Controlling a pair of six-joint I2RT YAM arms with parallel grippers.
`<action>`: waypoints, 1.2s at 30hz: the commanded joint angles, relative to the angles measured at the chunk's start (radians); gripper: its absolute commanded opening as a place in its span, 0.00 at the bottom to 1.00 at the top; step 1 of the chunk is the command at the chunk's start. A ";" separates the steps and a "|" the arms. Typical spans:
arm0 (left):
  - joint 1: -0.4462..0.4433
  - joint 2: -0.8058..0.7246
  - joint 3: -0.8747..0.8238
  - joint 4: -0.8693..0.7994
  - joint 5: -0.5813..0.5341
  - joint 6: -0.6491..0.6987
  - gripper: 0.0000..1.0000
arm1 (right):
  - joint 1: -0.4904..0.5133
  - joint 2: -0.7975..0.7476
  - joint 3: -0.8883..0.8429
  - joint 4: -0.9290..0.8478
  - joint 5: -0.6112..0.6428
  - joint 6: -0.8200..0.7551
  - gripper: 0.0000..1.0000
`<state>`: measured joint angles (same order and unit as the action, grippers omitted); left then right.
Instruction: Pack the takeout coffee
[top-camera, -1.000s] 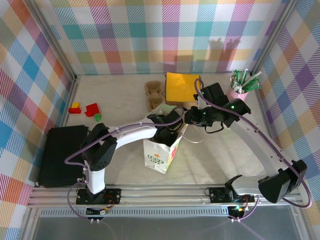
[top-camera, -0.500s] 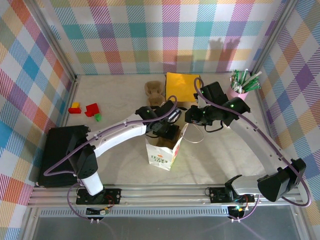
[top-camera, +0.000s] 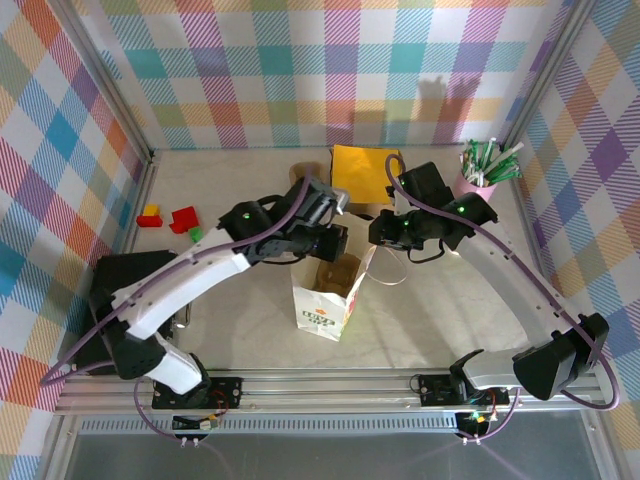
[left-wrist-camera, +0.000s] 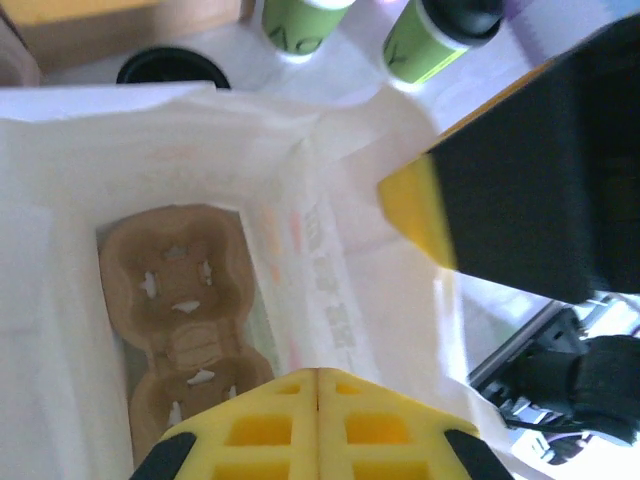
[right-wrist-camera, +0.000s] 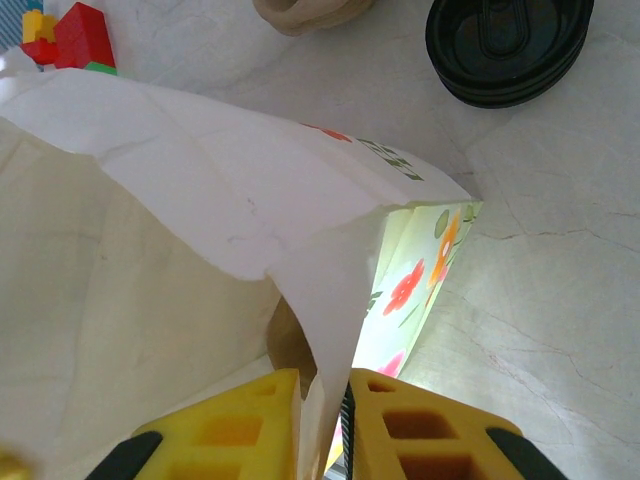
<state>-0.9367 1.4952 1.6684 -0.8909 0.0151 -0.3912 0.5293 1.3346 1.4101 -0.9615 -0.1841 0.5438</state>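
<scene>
left jaws: mine, pressed together with nothing between them. The yellow fingers (left-wrist-camera: 300, 410) meet along one seam and hang over the open mouth of the paper bag (top-camera: 322, 312).
right jaws: pinching the bag's rim. A fold of the white wall runs down between my two yellow fingers (right-wrist-camera: 420, 420).
paper bag: upright on the surface (top-camera: 440, 320), mouth open, green logo and flower print on its sides.
cup carrier (left-wrist-camera: 180, 300): brown pulp, two wells visible, lying flat at the bottom of the bag.
takeout coffee (left-wrist-camera: 425, 45): outside the bag, on the surface just past the bag's far rim and near my right jaws. Green band and black lid in view, neither of my jaws touching it.
second green cup (left-wrist-camera: 298, 25): near the coffee, also past the far rim. Its top is cut off by the frame edge, so I cannot tell about a lid.
loose black lid (left-wrist-camera: 172, 68): flat on the surface beyond the bag's rim, apart from both cups.
toy blocks (top-camera: 175, 217): red, yellow and green, at the far left of the surface — well apart from the bag.
pink cup (top-camera: 478, 182): back right corner, holding green-and-white sticks.
yellow square (top-camera: 362, 170): flat at the back, beyond both arms.
black tray (top-camera: 115, 300): near left side, partly under my left arm.
</scene>
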 joint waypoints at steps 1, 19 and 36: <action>-0.010 -0.093 0.055 -0.017 -0.045 -0.011 0.06 | -0.002 -0.004 0.032 0.014 -0.008 -0.022 0.20; 0.026 -0.468 -0.090 0.009 -0.366 0.040 0.02 | 0.014 -0.294 -0.115 0.290 -0.303 -0.244 0.17; 0.042 -0.429 -0.163 0.038 -0.302 -0.019 0.02 | 0.017 -0.257 -0.117 0.320 -0.262 -0.043 0.10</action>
<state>-0.9108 1.0531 1.5185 -0.8837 -0.3038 -0.3847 0.5381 1.0466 1.2606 -0.6724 -0.4564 0.4007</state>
